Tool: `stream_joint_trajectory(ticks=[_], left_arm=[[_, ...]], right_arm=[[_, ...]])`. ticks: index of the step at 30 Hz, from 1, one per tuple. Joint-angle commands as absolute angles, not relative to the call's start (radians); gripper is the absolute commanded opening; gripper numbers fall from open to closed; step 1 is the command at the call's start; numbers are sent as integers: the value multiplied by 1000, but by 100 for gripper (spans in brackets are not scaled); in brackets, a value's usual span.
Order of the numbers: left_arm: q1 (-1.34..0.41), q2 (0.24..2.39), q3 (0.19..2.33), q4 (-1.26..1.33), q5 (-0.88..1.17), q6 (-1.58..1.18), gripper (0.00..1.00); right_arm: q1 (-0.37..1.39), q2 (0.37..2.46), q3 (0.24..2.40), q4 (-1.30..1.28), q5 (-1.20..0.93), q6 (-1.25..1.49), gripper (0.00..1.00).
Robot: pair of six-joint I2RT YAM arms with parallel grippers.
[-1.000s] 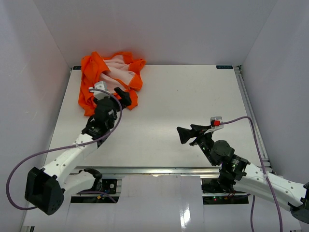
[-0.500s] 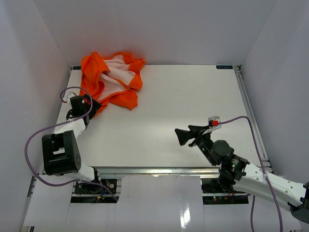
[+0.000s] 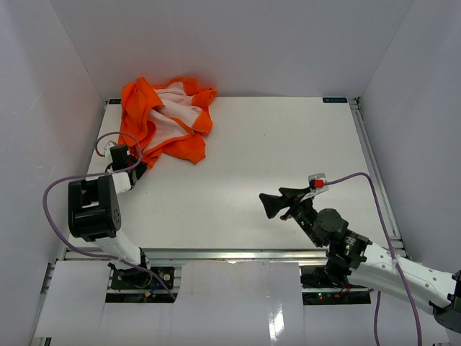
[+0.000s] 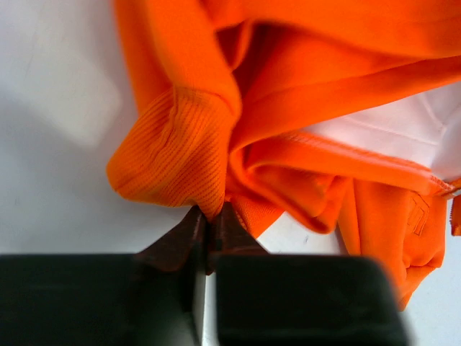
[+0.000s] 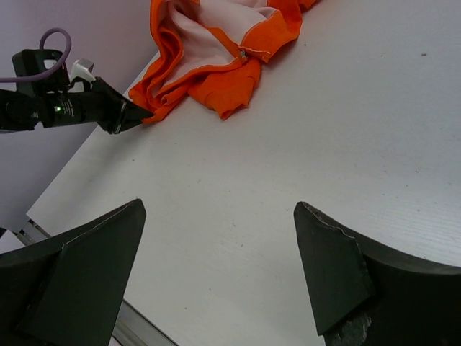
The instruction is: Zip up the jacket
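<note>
Jacket (image 3: 167, 119) cuff pinched by left pincer (image 4: 209, 220); right pincer (image 5: 218, 209) agape.

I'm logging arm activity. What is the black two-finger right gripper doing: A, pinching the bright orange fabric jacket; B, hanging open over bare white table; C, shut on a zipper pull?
B: the right gripper has its jaws spread wide above the white table, well apart from the orange jacket at the far left.
</note>
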State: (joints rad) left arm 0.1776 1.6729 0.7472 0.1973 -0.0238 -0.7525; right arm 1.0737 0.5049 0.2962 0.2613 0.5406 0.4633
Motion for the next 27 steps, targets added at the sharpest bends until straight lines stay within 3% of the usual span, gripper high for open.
stream_joint_trajectory(ticks=[1,3,7,12,17,22,27], left_arm=[[180,1489,606,186,-112,-804,0],[181,1368,534,173,-165,-821,0],[179,1153,424,142,-241,-874,0],[179,957,306,183,-236,-897,0],[179,900,322,190,-163,-781,65],[178,807,290,249,-152,-716,78],[178,860,289,352,-112,-688,81]], right_arm=[[1075,538,316,292,607,454,92],[1075,591,315,320,647,453,99],[1065,746,405,378,690,458,96],[1009,1127,702,405,614,342,98],[896,1487,1026,341,360,265,96],[748,1805,1326,264,-40,285,84],[732,2047,1515,240,-71,254,85]])
